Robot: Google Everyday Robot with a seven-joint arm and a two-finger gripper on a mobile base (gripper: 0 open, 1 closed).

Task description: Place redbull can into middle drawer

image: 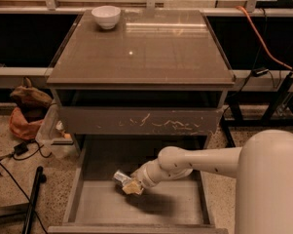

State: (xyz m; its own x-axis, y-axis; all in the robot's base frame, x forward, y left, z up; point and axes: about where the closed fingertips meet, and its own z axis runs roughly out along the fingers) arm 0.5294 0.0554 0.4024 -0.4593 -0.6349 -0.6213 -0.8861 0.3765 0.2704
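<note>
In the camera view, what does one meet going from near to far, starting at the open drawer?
Near rim of the middle drawer → gripper holding the redbull can above the drawer floor → scratched drawer front → cabinet top → white bowl.

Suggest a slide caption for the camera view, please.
The tool holds the redbull can over the open middle drawer, below the scratched drawer front; a white bowl sits on the cabinet.

No writing, brand or number can be read anywhere. The redbull can [119, 176] shows only bare silvery skin, and the drawer front [97, 121] carries pale scratches, not letters. The gripper [132, 187] clasps the can over the middle drawer [185, 206], the can jutting toward ten o'clock.
</note>
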